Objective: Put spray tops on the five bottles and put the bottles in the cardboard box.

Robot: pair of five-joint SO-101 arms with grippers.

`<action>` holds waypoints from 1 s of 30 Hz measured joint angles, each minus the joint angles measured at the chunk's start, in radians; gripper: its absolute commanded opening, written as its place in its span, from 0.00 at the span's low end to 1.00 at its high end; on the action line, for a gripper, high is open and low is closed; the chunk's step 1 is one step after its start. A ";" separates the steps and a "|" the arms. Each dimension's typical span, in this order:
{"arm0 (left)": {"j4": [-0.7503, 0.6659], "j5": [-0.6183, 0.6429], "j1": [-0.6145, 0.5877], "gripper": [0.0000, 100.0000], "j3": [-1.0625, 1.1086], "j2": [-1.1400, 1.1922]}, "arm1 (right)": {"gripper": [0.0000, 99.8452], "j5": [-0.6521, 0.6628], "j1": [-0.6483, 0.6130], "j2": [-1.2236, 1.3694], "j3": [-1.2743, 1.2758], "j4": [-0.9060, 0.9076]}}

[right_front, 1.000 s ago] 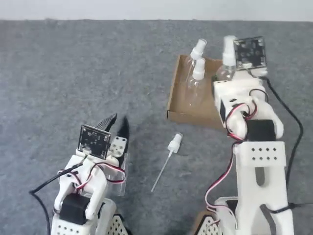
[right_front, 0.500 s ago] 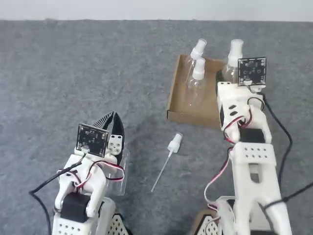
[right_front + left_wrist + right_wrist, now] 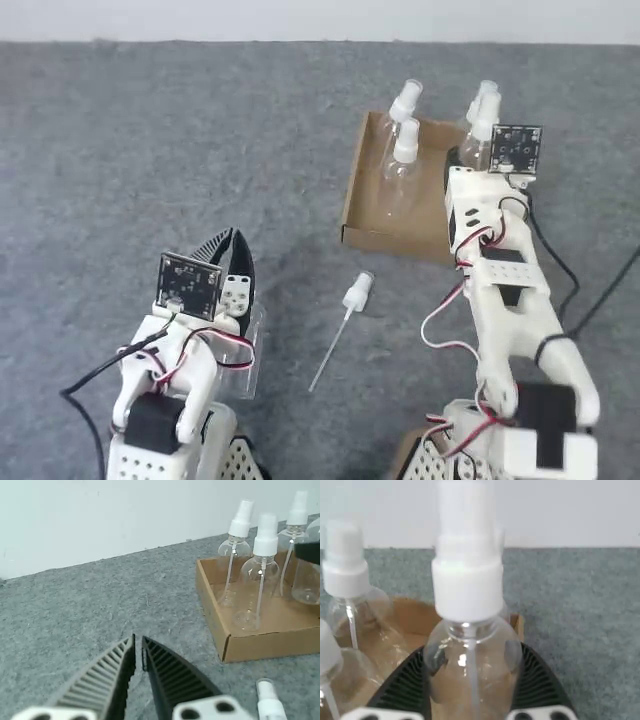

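The right hand point(image 3: 470, 685) is clamped on a bottle point(image 3: 470, 645), one black finger on each side of its clear body, as the right wrist view shows close up. The bottle is upright and wears a white spray top point(image 3: 466, 580). The high view places this hand at the far right part of the box point(image 3: 352, 190), with the arm's camera board covering the fingers there. I cannot tell whether the bottle's base touches the box floor. Three other capped bottles point(image 3: 260, 575) stand upright in the box, seen from the side in the left wrist view. The left hand point(image 3: 138, 650) holds nothing, its fingers drawn together to a thin slit, at the near left of the tabletop point(image 3: 150, 150), well apart from the box. A loose top point(image 3: 356, 294) lies on the tabletop just in front of the box. The high view shows its thin tube stretching toward the arms, and the left wrist view shows its head.
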 measured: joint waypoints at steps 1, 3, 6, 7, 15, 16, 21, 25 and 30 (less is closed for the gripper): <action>0.000 0.000 0.000 0.01 0.000 0.000 | 0.01 0.000 0.000 0.018 0.000 -0.017; 0.000 0.000 0.000 0.01 0.000 0.000 | 0.01 0.000 -0.003 0.055 0.000 -0.060; 0.000 0.000 0.000 0.01 0.000 0.000 | 0.01 0.000 -0.002 0.114 0.000 -0.117; 0.000 0.000 0.000 0.01 0.000 0.000 | 0.01 0.000 0.000 0.133 0.000 -0.135; 0.000 0.000 0.000 0.01 0.000 0.000 | 0.01 0.000 0.000 0.252 0.000 -0.270; 0.000 0.000 0.000 0.01 0.000 0.000 | 0.01 0.000 0.000 0.258 0.000 -0.275; 0.000 0.000 0.000 0.01 0.003 0.000 | 0.01 0.000 -0.003 0.273 0.000 -0.293; 0.000 0.000 0.000 0.01 0.003 0.000 | 0.01 0.000 -0.003 0.273 0.000 -0.293; 0.000 0.000 0.000 0.01 0.003 0.000 | 0.01 0.000 -0.003 0.273 0.000 -0.293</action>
